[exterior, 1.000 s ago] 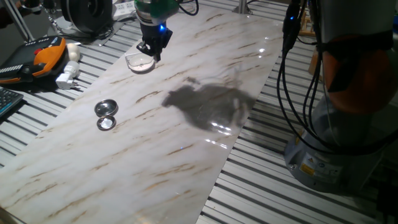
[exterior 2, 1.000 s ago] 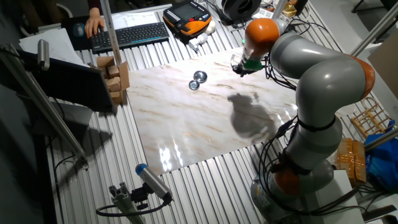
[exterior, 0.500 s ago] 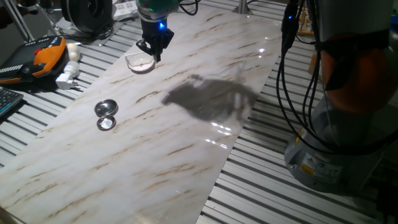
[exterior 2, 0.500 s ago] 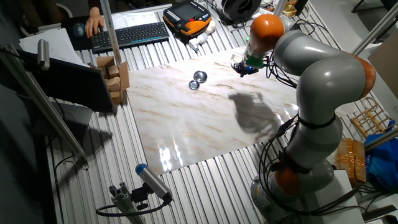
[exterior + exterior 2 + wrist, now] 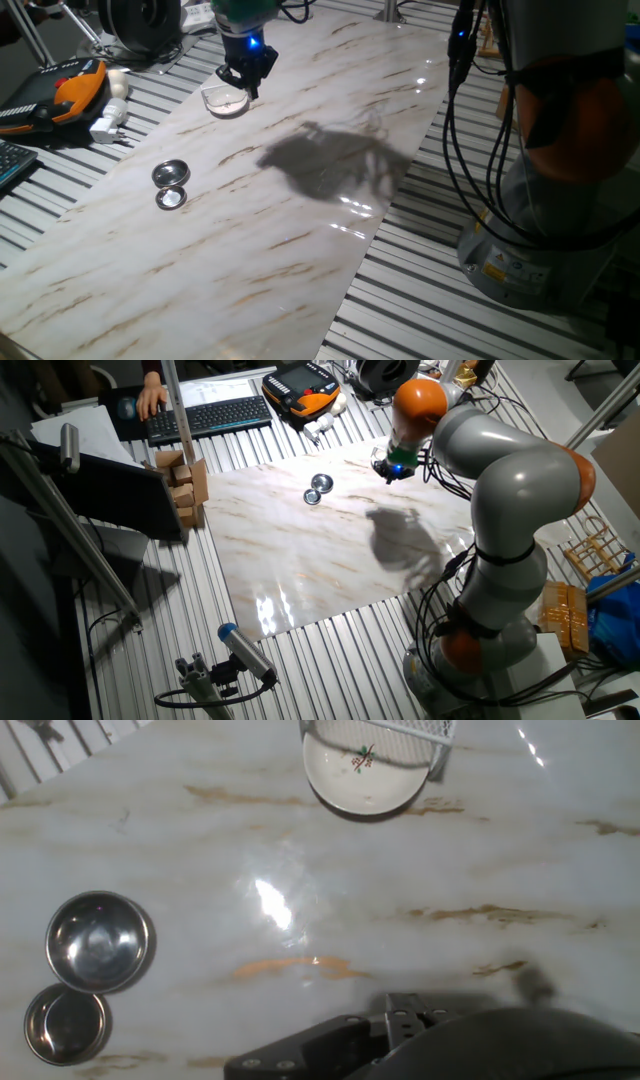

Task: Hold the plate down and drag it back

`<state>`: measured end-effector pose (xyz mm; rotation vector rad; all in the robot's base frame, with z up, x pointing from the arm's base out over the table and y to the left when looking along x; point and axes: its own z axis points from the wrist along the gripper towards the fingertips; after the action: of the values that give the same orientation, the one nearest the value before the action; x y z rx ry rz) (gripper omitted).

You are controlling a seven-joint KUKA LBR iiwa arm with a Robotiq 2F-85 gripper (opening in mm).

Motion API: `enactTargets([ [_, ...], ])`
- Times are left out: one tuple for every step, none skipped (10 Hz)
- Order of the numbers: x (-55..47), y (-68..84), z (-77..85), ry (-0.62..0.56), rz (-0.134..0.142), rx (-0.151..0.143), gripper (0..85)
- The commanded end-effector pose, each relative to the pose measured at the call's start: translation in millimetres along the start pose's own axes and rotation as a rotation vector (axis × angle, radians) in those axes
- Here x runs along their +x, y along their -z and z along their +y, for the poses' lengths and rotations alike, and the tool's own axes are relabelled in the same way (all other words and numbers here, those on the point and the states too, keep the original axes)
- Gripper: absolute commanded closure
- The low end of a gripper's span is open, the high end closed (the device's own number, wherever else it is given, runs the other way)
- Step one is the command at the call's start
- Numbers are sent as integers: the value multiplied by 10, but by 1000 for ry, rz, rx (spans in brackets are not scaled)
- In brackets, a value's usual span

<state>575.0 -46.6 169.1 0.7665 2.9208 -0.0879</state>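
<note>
Gripper (image 5: 245,82), fingers fully shut, poised at the 3 o'clock rim of the plate (image 5: 225,101) near the desk (image 5: 300,230) edge; press squarely downward before dragging, lest the plate tip.

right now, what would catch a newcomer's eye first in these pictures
Probably the big grey and orange robot arm bent over the marble tabletop, its pincer hanging over the small white plate at the far edge. Next, the two shiny metal discs side by side near the board's left edge, and the arm's dark shadow across its middle.
</note>
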Motion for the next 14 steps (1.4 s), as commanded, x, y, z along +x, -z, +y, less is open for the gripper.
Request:
enactTargets([
  [0, 0, -1, -5, 1, -5, 850],
  [-9, -10, 2, -13, -9, -9, 850],
  [-35, -56, 16, -28, -46, -27, 850],
  [-76, -91, 36, -48, -70, -26, 850],
  [-119, -144, 53, -71, -85, -26, 850],
  [-146, -220, 77, -98, -106, -12, 850],
  [-185, -312, 84, -123, -126, -2, 850],
  [-238, -379, 82, -137, -129, -4, 850],
  [-328, -403, 72, -140, -114, -7, 850],
  [-439, -405, 59, -142, -82, -22, 850],
  [-559, -434, 49, -134, -72, -22, 850],
  [-633, -468, 40, -133, -78, -19, 850],
  [-697, -478, 24, -132, -74, -19, 850],
  [-748, -475, 8, -131, -69, -16, 850],
])
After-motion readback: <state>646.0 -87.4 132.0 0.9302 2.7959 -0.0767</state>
